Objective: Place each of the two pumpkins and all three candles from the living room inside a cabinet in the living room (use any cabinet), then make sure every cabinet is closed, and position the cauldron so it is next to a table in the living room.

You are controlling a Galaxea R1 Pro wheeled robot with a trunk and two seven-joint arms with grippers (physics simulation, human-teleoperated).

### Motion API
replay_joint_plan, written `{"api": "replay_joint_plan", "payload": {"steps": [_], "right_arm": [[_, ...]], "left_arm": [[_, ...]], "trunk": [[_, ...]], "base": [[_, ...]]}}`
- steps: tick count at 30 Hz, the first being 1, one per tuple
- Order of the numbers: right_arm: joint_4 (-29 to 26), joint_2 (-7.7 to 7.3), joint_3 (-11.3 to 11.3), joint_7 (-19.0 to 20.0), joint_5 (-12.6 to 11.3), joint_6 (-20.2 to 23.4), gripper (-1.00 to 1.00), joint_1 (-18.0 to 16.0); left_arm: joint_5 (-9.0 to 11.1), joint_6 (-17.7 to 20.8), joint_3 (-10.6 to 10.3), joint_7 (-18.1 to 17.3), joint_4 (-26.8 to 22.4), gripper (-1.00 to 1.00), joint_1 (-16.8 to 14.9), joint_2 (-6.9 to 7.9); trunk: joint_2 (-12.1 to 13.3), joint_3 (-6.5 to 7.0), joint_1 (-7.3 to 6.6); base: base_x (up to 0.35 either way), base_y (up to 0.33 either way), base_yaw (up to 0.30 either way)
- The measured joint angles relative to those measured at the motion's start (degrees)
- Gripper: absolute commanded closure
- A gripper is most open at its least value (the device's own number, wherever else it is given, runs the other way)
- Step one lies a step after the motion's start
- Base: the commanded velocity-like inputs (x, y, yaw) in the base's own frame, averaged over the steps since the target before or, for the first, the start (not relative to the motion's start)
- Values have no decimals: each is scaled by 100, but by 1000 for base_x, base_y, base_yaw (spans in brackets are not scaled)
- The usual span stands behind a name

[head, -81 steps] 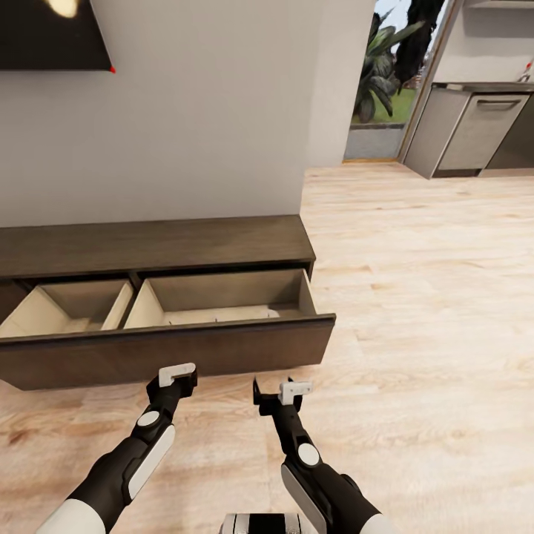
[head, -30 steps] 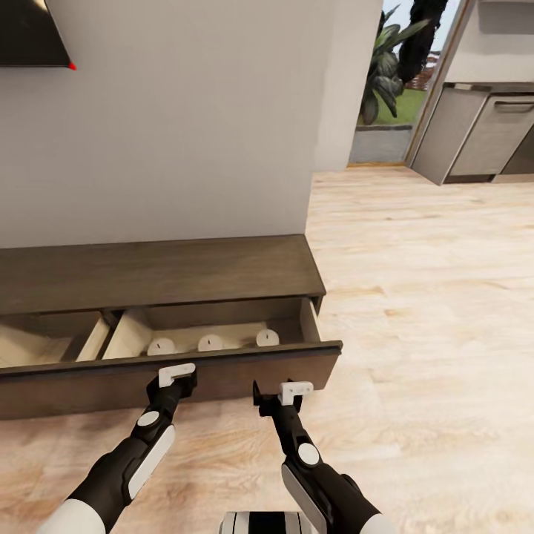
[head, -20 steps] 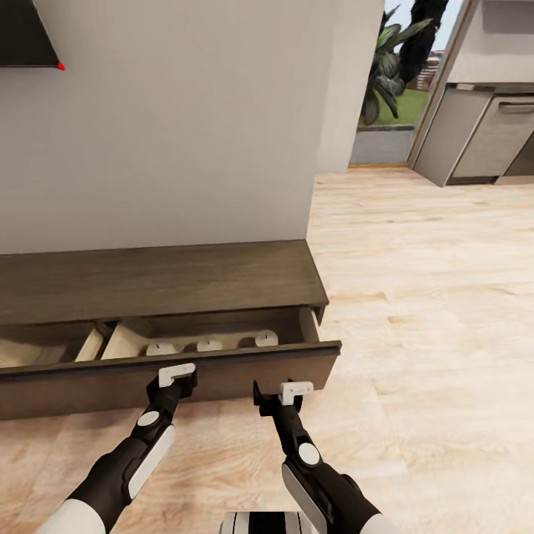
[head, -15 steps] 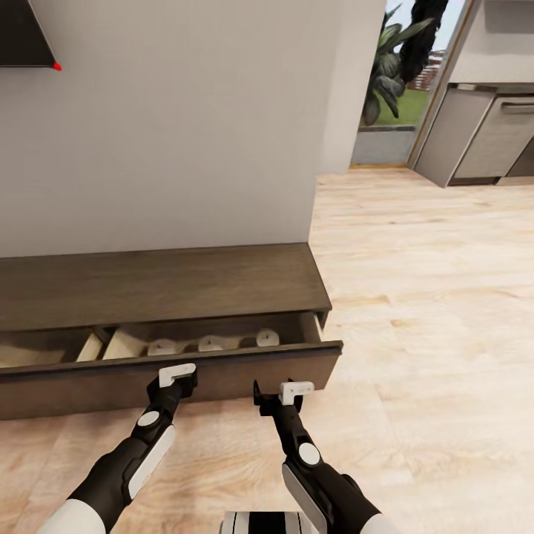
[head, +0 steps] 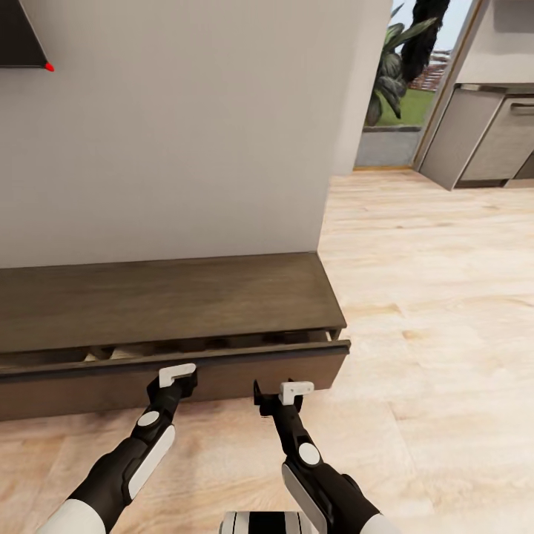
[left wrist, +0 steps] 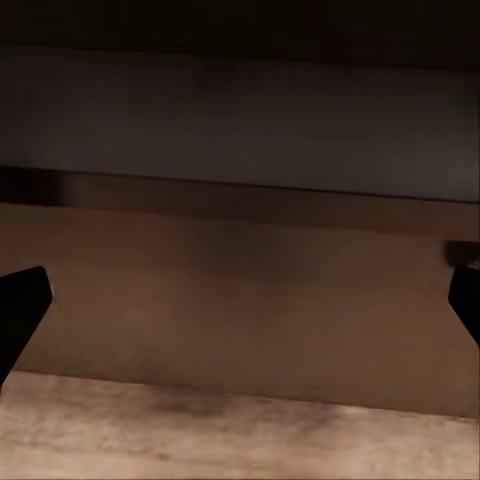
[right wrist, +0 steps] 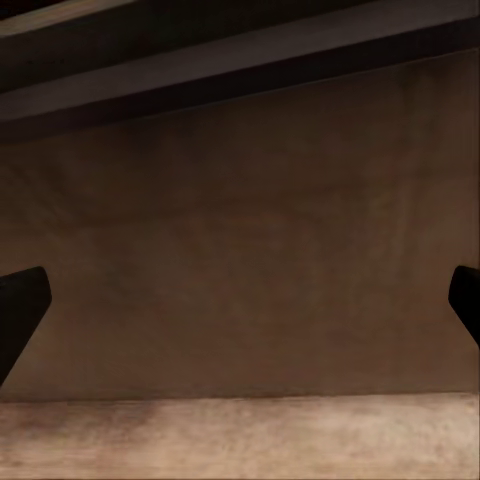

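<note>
Low in the head view, the left gripper (head: 178, 380) and right gripper (head: 276, 393) are held forward on outstretched arms, fingers spread wide apart in both wrist views. Just beyond them the cabinet (head: 163, 300) spans the frame's left, its drawer front (head: 222, 374) left slightly ajar.

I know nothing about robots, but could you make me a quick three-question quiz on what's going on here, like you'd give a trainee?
1. True or false: the drawer front of the cabinet sits fully flush, with no gap under the plank top.
2. What do both wrist views face? A) a kitchen counter B) the dark wood drawer front C) a window
3. Fill in: the fingers of the left gripper and the right gripper are spread ____, holding nothing.

Key
1. False: a thin dark gap remains.
2. B.
3. open; a fingertip shows at each edge of each wrist view.
</note>
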Motion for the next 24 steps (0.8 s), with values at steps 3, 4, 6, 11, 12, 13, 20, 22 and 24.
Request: {"api": "replay_joint_plan", "payload": {"steps": [3, 4, 6, 11, 12, 13, 20, 22, 24], "right_arm": [[0, 0, 0, 0, 0, 0, -100, 0], [0, 0, 0, 0, 3, 0, -100, 0], [0, 0, 0, 0, 7, 0, -100, 0], [0, -2, 0, 0, 9, 0, -100, 0], [0, -3, 0, 0, 9, 0, -100, 0], [0, -3, 0, 0, 9, 0, -100, 0], [0, -4, 0, 0, 9, 0, -100, 0], [0, -4, 0, 0, 9, 0, -100, 0], [0, -4, 0, 0, 9, 0, -100, 0]], "left_arm": [[-4, -3, 1, 1, 1, -100, 0, 0], [-7, -5, 1, 0, 1, -100, 0, 0], [-16, -7, 4, 4, -2, -100, -1, 1], [-24, -11, 2, 9, -3, -100, -1, 1], [-23, -13, 1, 10, -3, -100, -1, 1], [-25, -12, 0, 10, -3, -100, -1, 1], [-32, -9, 3, 8, -5, -100, -1, 1], [-30, -9, 4, 7, -5, -100, -1, 0], [-30, -9, 4, 8, -5, -100, -1, 0]], "trunk": [[0, 0, 0], [0, 0, 0], [0, 0, 1], [0, 0, 2], [0, 0, 2], [0, 0, 2], [0, 0, 1], [0, 0, 1], [0, 0, 2]], "base": [[174, 62, 0], [135, 19, 0], [92, 10, 0], [16, 2, 0], [3, 0, 0], [27, 6, 0], [133, 39, 0], [24, 5, 0], [-2, 2, 0]]}}
